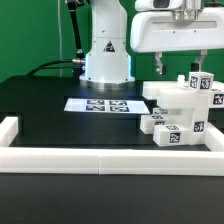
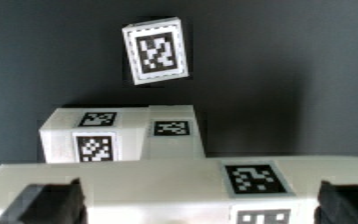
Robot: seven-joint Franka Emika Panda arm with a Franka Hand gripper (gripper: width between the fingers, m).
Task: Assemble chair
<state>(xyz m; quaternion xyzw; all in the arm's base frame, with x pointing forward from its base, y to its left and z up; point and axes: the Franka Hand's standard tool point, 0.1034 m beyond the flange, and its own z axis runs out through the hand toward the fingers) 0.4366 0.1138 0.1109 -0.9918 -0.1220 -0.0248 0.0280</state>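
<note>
Hovering my gripper (image 1: 188, 52) over the chair (image 1: 180, 110), fingers spread, holding nothing. Left to right in the exterior view: marker board (image 1: 100, 104) mid-table, then the chair stack near the table's front right corner, against the white border rail (image 1: 110, 152). Risk, as I judge it: descending off-centre knocks the stack over. Wrist view shows a tagged block (image 2: 155, 50) standing apart and the stack's top faces (image 2: 123, 135).

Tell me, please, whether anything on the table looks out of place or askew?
Nothing looks damaged or spilled. The chair parts sit stacked together by the border rail, the marker board lies flat, and the hand hangs above the stack.
</note>
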